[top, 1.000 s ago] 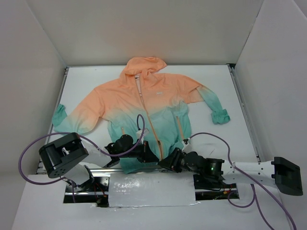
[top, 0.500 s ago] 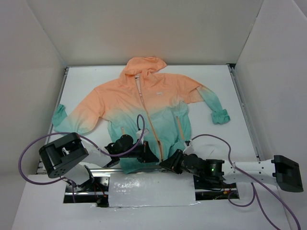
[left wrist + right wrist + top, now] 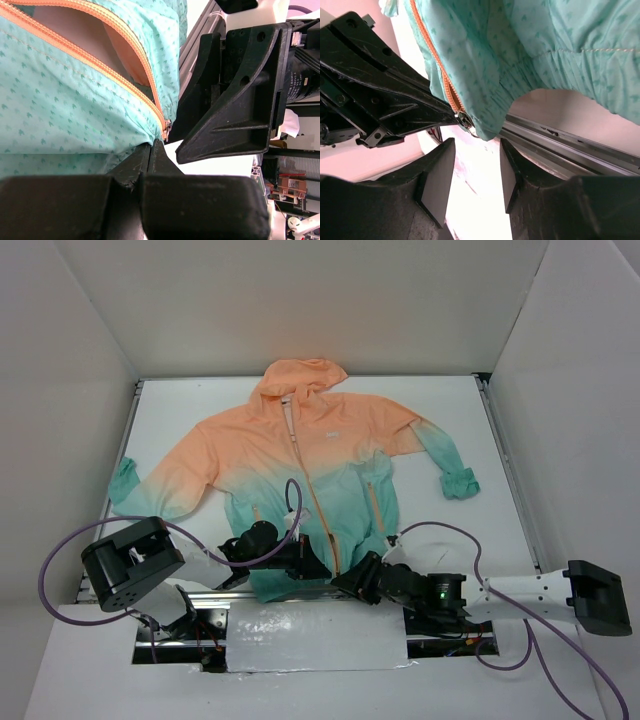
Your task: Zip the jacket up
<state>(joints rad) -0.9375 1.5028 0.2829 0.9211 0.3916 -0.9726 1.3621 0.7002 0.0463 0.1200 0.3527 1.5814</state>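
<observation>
White walls box in a white worktop [image 3: 450,420], and the jacket [image 3: 300,460] lies flat on it, front up. Its peach hood is at the far side and its teal hem at the near edge, just over the arm bases.

Its orange zipper [image 3: 310,490] gives the long axis: it runs from the near hem to the far collar, leaning a little left as it goes far. In the left wrist view the two tracks stand parted above the hem, with the peach lining showing between them. We judge the closing as barely begun.

Both arms meet at the near end of that line. The left gripper [image 3: 318,568] comes in from the left. Its fingers are pressed together at the hem corner, where the teal cloth puckers into their tips, so we read it as pinching the jacket just beside the zipper's foot.

The right gripper [image 3: 476,150] comes in from the right with its fingers apart and nothing between them. The slider [image 3: 464,119] hangs at the bottom of the track, just beyond that gap and a shade to one side, touching neither pad. It sits right at the left gripper's tip.

We judge the right gripper to be the one placed to take the slider. Its pull would then go far, along the zipper, against the left gripper's hold.
</observation>
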